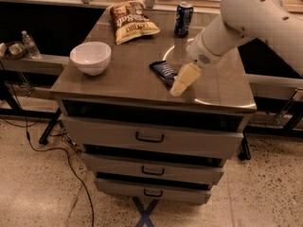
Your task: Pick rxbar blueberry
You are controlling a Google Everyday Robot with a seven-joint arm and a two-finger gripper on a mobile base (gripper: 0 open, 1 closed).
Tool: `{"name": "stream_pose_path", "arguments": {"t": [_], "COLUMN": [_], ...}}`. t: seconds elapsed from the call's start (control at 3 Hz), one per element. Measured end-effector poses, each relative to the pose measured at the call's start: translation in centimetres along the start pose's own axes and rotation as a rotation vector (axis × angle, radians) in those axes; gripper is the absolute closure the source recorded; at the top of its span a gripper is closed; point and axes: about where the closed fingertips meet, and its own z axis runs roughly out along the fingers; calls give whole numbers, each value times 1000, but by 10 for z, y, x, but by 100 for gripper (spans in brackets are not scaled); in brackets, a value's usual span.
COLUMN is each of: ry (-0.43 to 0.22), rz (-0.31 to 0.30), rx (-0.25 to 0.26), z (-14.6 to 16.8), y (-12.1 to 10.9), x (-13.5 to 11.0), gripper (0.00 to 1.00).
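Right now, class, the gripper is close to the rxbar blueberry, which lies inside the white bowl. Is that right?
No. The camera view shows the rxbar blueberry lying on the cabinet top, apart from the white bowl. The gripper is close to it.

The cream plastic gripper (pixel 180 81) hangs just beside the flat navy-blue-wrapped rxbar blueberry (pixel 162 70) lying on the brown cabinet surface (pixel 118 77).

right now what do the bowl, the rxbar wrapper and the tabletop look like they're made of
Bowl: glossy white, likely ceramic or plastic. rxbar blueberry: dark navy film wrapper, probably plastic foil. Tabletop: apparently brushed metal, reflecting lights. The gripper hovers beside the bar, contact unclear.
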Motion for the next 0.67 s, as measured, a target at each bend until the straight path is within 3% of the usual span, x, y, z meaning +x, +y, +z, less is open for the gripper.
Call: {"name": "stream_pose_path", "arguments": {"t": [0.33,0.67], "ry": [-5,7], "rz": [39,81], "rx": [-29,-52], "z": [23,42], "y": [9,17], "x": [-18,-32], "gripper": [0,24]}}
